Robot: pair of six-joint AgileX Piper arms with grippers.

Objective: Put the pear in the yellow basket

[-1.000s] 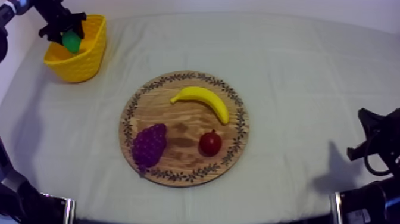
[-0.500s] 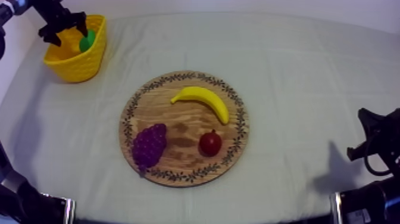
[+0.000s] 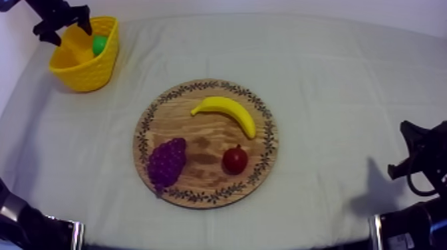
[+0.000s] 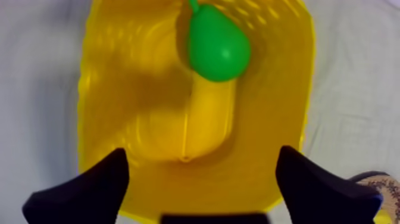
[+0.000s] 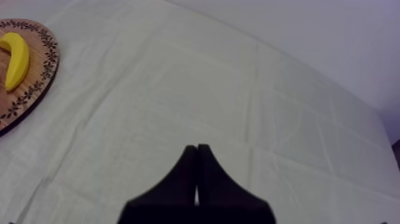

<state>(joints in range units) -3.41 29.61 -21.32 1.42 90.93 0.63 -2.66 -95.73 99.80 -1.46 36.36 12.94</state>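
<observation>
The green pear [image 3: 99,45] lies inside the yellow basket [image 3: 83,72] at the table's far left, resting against the basket's inner wall [image 4: 218,47]. My left gripper [image 3: 61,22] hovers above the basket's far rim, open, with nothing between its fingers [image 4: 89,190]; the basket [image 4: 119,89] is directly below it. The round wooden board [image 3: 153,126] sits mid-table. My right gripper [image 3: 416,156] rests low at the right side, its fingers [image 5: 196,173] together as a narrow wedge over bare cloth.
On the board lie a banana [image 3: 226,111], a bunch of grapes [image 3: 166,161] and a small red fruit [image 3: 235,159]. The board's rim [image 5: 47,65] and banana [image 5: 16,56] show beside my right gripper. Cloth stretches between board and basket.
The pear left my left gripper and dropped into the basket. The gripper opened and rose up and away to the left. My right arm stayed still.
</observation>
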